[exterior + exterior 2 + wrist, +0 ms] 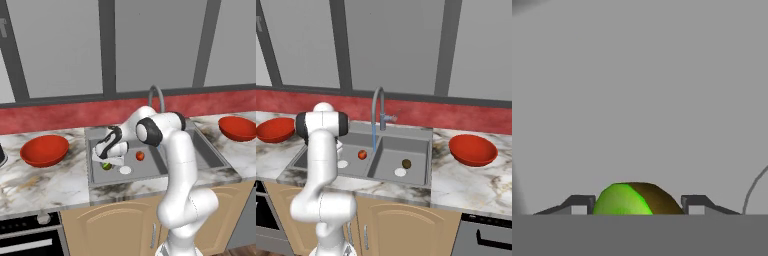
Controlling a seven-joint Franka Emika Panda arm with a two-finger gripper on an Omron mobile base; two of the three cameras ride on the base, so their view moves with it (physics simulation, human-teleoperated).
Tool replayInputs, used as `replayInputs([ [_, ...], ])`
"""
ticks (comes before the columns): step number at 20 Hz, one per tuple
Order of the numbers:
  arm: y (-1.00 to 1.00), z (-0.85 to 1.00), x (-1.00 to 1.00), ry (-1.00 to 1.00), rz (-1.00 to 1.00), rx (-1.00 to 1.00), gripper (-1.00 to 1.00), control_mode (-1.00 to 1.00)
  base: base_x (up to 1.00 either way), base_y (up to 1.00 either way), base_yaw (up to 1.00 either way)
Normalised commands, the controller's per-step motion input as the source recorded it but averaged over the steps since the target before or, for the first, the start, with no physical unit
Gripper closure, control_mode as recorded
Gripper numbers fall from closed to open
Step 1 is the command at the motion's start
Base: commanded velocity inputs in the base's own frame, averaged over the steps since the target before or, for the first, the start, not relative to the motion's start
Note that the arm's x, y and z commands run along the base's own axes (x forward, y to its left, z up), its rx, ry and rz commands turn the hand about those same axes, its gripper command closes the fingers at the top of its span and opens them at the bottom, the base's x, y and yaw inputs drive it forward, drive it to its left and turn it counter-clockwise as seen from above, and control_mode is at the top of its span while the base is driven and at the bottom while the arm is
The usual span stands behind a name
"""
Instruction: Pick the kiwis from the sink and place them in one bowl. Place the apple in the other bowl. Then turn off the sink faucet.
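The right base view shows a brown kiwi (406, 163) in one half of the sink (406, 136), water running from the tap (377, 102), and an apple (362, 154) in the other half. The left base view shows the pincer (107, 163) low over a green kiwi (107, 166). In the hand view this green kiwi (636, 199) sits between the two fingertips (579, 204). I cannot tell if they pinch it. Two red bowls (44, 150) (238, 128) sit on the table (40, 182).
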Motion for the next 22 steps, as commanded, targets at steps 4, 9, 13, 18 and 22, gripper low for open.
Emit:
replayInputs([
  [4, 0.05, 0.18, 0.0, -0.02, -0.1, 0.01, 1.0, -1.0, 0.0, 0.0, 0.0],
  [9, -0.01, 0.8, -0.02, -0.09, -0.15, 0.11, 1.0, -1.0, 0.0, 0.0, 0.0],
  [13, -0.27, 0.86, -0.34, -0.15, -0.06, 0.19, 1.0, -1.0, 0.0, 0.0, 0.0],
  [18, -0.26, 0.78, -0.43, -0.06, 0.0, 0.2, 1.0, -1.0, 0.0, 0.0, 0.0],
  [22, 0.0, 0.85, -0.35, -0.06, 0.05, 0.11, 1.0, -1.0, 0.0, 0.0, 0.0],
])
